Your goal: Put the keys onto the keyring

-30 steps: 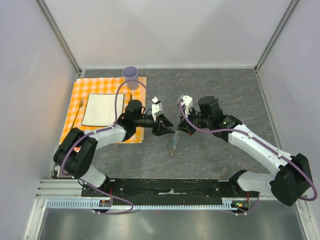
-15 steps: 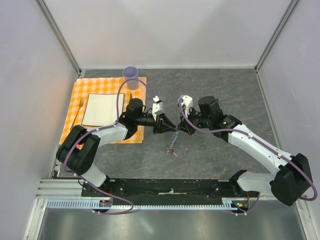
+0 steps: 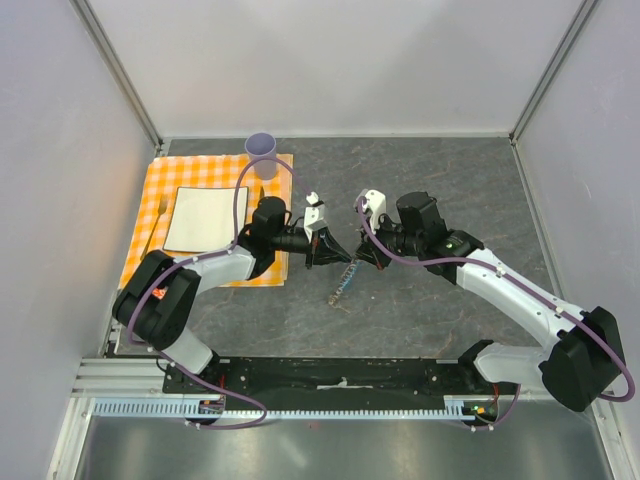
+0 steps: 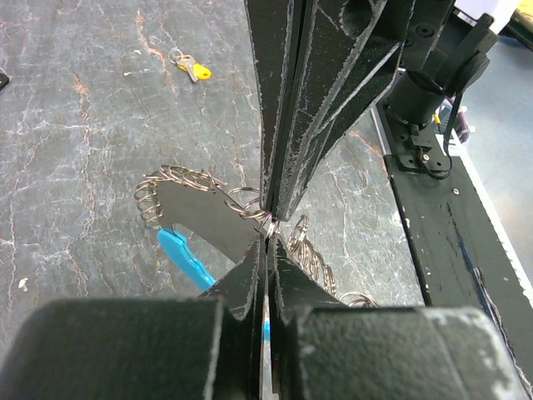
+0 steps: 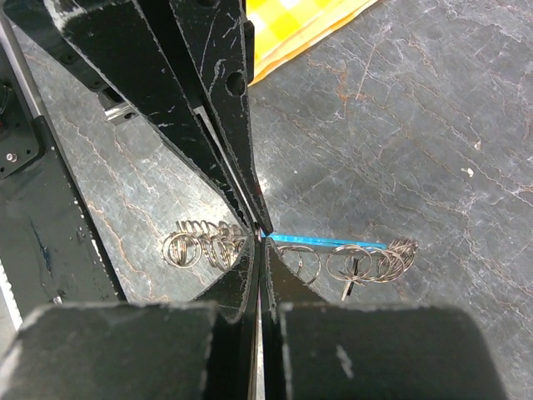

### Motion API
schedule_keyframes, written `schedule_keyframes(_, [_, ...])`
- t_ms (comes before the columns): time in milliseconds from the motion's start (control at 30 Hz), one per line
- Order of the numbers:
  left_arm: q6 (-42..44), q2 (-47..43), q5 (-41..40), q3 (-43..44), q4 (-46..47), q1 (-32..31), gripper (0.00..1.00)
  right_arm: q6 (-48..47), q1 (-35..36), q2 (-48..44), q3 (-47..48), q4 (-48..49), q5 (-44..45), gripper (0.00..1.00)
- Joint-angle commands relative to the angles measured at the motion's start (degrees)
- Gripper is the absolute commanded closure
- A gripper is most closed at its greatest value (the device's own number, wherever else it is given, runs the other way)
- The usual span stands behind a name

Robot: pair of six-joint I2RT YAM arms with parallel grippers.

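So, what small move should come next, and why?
Probably open the right claw and back it off slightly. Both claws are shut tip to tip on one spot of the keyring, so the left claw could hold it alone, and the yellow key lies apart from it.

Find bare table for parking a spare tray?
Free: far right table, between right arm and back wall; also the strip between keyring and base rail. Crowded: centre, where left gripper and right gripper pinch it; left side holds placemat, plate, cup.
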Motion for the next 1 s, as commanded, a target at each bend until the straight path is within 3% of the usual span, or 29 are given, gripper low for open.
schedule_keyframes(0, [-1.14,-2.40,1.07,1.12,2.80,-0.45,0.98,1.26,0.20,-0.19,-0.08,4.66,2.04,1.00])
schedule_keyframes(100, [-3.67,-3.98,-1.83,-1.16,7.87,-0.36,0.98,2.14,0.20,-0.98,-0.43,5.46,2.66,0.98])
schedule_keyframes(267, [-8.25,-6.71,-7.19,-6.78,16.94,-0.27,0.98,3.90,0.20,-3.61,-1.83,7.47,4.59,0.59])
schedule_keyframes(333, [-8.96,-7.41,-8.08,-7.84,19.40,-0.27,0.98,4.42,0.20,-5.36,-2.63,9.14,5.82,0.56])
schedule_keyframes(600, [-15.46,-7.24,-10.10,-11.18,30.31,-0.27,0.98,8.03,0.20,-8.71,-7.29,13.54,7.93,0.66])
schedule_keyframes(967, [-15.74,-7.94,-8.96,-11.01,29.97,-0.27,0.98,10.49,0.20,-7.22,-10.45,18.99,7.49,0.76])
